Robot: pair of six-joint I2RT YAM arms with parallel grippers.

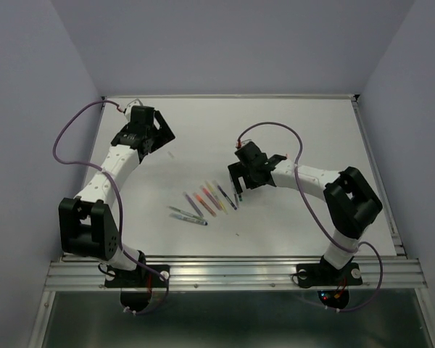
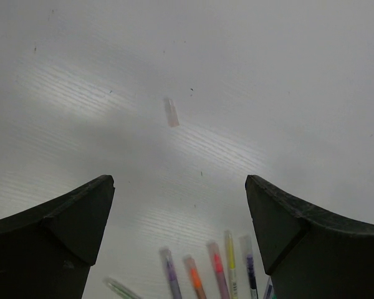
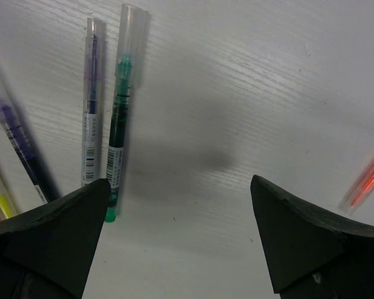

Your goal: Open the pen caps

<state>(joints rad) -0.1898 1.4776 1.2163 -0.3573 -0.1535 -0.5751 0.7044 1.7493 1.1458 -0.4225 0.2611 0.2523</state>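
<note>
Pens (image 1: 203, 203) are lying fanned on the table (image 1: 312, 217).
Left end effector (image 2: 177, 184) is hovering released, well apart; right end effector (image 3: 179, 182), also released, is hanging over the row's end, likely to grasp one.

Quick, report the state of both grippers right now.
Left gripper: open, holding nothing.
Right gripper: open, holding nothing; pens lie on the table just beside it.
</note>
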